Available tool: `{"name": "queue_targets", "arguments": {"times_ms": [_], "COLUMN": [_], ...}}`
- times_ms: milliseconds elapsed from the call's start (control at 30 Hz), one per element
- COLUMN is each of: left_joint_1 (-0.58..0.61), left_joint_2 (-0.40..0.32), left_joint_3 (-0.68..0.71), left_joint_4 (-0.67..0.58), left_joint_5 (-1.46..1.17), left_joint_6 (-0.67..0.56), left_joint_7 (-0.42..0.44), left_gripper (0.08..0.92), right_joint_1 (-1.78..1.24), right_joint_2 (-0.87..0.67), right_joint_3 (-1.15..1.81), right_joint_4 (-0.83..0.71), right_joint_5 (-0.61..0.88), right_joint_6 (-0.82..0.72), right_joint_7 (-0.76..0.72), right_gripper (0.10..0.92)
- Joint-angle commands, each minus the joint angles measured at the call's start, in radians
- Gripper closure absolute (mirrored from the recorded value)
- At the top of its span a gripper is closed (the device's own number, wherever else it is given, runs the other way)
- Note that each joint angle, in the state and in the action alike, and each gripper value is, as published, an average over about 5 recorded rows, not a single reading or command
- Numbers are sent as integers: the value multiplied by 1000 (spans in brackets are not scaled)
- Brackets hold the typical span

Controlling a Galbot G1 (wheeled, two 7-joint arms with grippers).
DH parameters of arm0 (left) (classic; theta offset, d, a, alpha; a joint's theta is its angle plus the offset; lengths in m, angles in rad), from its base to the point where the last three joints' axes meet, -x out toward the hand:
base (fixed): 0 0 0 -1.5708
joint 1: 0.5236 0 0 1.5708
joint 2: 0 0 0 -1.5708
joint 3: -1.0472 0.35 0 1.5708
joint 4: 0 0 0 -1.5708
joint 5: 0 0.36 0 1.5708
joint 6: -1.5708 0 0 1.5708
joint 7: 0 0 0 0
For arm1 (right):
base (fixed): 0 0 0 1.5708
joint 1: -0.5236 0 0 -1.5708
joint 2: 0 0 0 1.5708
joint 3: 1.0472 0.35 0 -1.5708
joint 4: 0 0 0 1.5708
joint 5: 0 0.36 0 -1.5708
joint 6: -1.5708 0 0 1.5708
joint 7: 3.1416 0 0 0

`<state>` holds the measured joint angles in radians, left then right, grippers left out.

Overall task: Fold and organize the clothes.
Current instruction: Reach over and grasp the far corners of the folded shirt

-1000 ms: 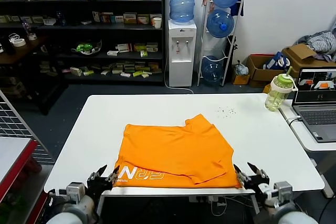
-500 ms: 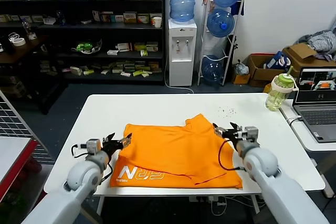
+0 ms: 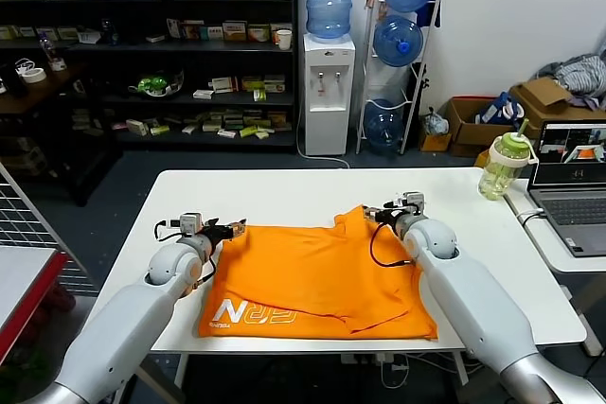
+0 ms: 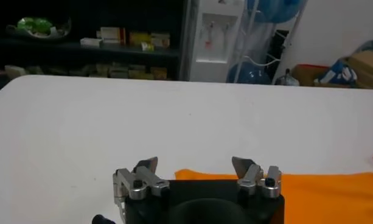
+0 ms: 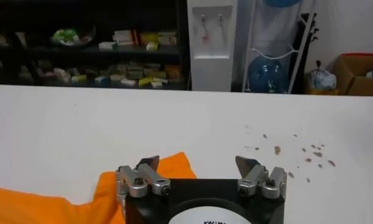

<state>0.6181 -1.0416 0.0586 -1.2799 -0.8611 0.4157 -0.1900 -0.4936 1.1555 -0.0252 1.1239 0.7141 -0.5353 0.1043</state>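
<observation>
The clothes are one orange T-shirt [image 3: 317,276] lying folded on the white table [image 3: 284,191], with white lettering [image 3: 251,312] at its near left corner. My left gripper [image 3: 227,229] hovers open at the shirt's far left corner; in the left wrist view the left gripper [image 4: 195,163] has the orange hem [image 4: 332,189] just behind its fingertips. At the far right corner, by the raised sleeve tip, my right gripper [image 3: 374,215] is open too. The right wrist view shows the right gripper [image 5: 197,161] with the sleeve tip [image 5: 174,167] next to one finger. Neither holds anything.
A green-lidded bottle [image 3: 502,166] and a laptop [image 3: 573,194] stand at the right, the laptop on a side table. Small dark specks [image 3: 409,201] dot the tabletop beyond the shirt. A wire rack [image 3: 24,224] is at the left; shelves and a water dispenser stand behind.
Both arms have swept from the table's near edge to the shirt's far corners. Both grippers have opened fully. The shirt lies as before.
</observation>
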Motion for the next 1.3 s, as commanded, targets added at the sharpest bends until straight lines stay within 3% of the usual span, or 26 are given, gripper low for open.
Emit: {"name": "queue_targets", "arguments": {"times_ms": [33,367,600,1133,1300], "left_joint_1": [-85,-82,-68,-42,-34], "left_joint_2": [-24,-17,-9,-12,-12], "left_joint_3": [52,60,63,52,46], "left_joint_4": [104,99,88,68,60], "left_joint_5": [0,3,2,-2,1], "left_joint_6": [22,51,64,49,27], "left_joint_7": [11,-1,0,5,5], "left_gripper": [177,177,193,636,775], "right_joint_1": [73,50,37,21,3], "right_joint_2": [37,46,42,32,21], "right_joint_3": [-46,-59,-66,-68,-48], "right_joint_4": [-114,-109,-99,-61,-20], "right_joint_5": [-15,-4,2,22,31], "right_joint_6": [-17,-45,-56,-24,28], "right_joint_7": [-27,-35,-37,-33,-36], "right_gripper": [203,229,372,831,901]}}
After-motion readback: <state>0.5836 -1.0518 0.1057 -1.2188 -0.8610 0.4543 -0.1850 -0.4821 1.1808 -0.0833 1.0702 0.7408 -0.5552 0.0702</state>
